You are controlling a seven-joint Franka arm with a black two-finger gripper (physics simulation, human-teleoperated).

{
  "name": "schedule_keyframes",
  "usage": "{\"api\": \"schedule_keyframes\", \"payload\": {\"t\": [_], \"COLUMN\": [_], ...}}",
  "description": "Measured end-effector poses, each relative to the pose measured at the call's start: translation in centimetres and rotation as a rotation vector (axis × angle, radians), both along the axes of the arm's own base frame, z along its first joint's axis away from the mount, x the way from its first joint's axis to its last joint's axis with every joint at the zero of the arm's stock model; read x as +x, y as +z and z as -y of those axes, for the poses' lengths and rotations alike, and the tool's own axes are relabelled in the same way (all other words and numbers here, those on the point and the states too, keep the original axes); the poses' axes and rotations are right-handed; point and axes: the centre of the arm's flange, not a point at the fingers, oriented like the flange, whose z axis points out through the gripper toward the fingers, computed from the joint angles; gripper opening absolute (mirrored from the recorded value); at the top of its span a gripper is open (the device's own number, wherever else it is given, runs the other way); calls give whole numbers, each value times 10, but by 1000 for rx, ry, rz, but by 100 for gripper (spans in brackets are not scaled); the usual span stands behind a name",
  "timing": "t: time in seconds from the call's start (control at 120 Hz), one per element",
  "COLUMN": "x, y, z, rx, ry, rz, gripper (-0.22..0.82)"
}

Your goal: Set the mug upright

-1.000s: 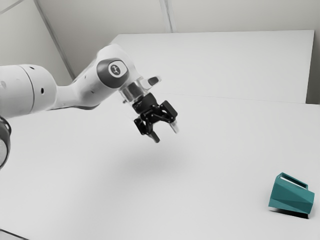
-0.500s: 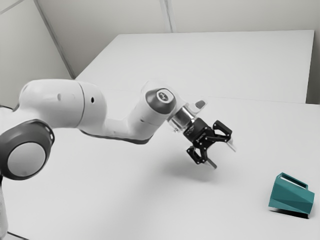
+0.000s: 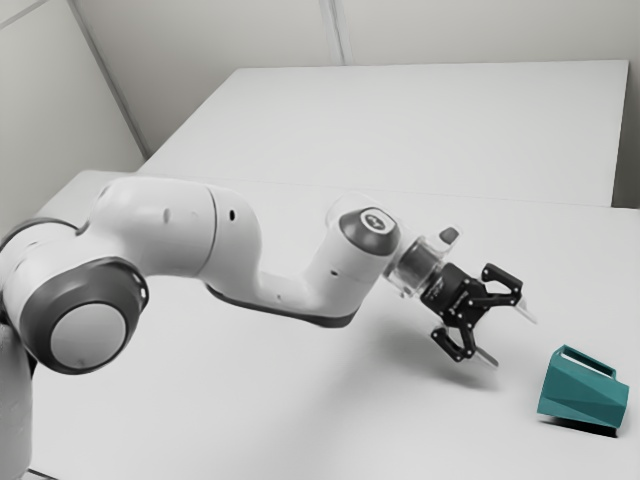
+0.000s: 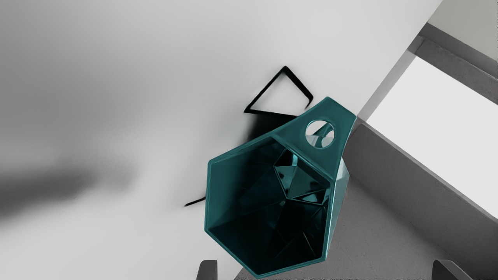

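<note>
The gripper hangs over the table in the exterior view, its fingers wide apart and nothing between them. Toward the exterior view's right edge, a short way from the fingertips, the teal mug lies on its side with its handle uppermost. In the wrist view the open mouth of the faceted mug faces the hand, and its handle has a round hole through it. The open gripper shows its two tips at the bottom edge, apart from each other.
The white table extends under the arm and mug. Behind it, in the exterior view, stands a pale panel or second surface. A grey ledge runs beyond the mug in the wrist view.
My arm has reached toward the exterior view's right and lower down, bringing the open gripper much closer to the mug. The mug has stayed in place.
</note>
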Motion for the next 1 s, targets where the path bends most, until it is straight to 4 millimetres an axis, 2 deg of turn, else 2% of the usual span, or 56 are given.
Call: {"api": "schedule_keyframes", "payload": {"t": [0.242, 0.533, 0.7, 0.817, 0.858, 1.0], "x": [4, -5, -11, -13, -12, -11], "y": [-18, -33, -34, -32, -31, -30], "z": [22, 52, 68, 71, 70, 69], "rx": [-73, -138, -171, -185, -185, -179], "ry": [60, 79, 88, 102, 104, 97], "rz": [-71, -142, -171, -182, -181, -175], "gripper": [60, 60, 60, 60, 54, 17]}}
